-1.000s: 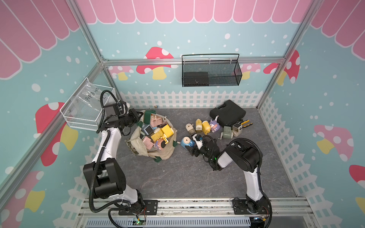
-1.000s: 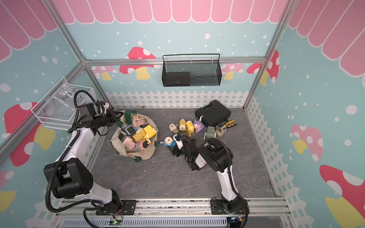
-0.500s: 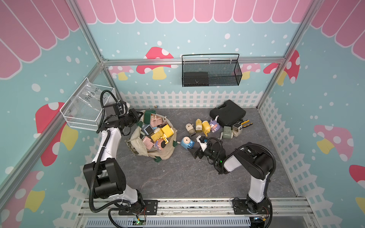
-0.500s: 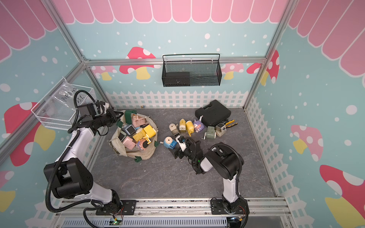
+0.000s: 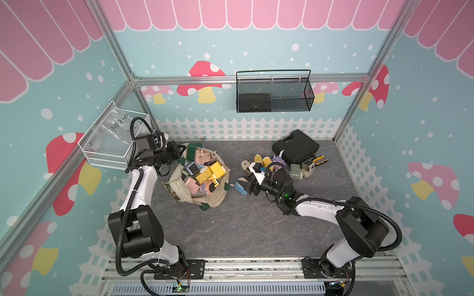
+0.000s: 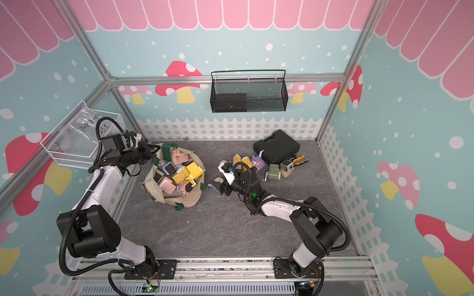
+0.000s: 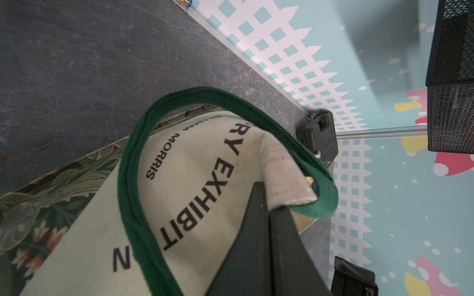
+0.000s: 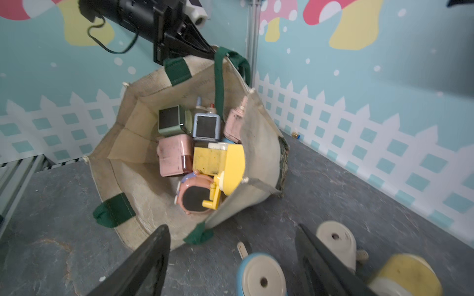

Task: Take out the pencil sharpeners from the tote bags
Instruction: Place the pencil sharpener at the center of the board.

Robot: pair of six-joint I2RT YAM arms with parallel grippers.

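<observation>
Gripping tote bag (image 7: 195, 164) rim: left tool (image 7: 269, 198) | wide, empty: right tool (image 8: 232, 228)

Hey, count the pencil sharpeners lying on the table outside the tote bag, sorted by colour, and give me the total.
Yellow sharpeners: 2
Beige sharpeners: 2
Blue sharpener: 1
Purple sharpener: 1
Sage green sharpener: 1
Total outside the tote bag: 7
</observation>
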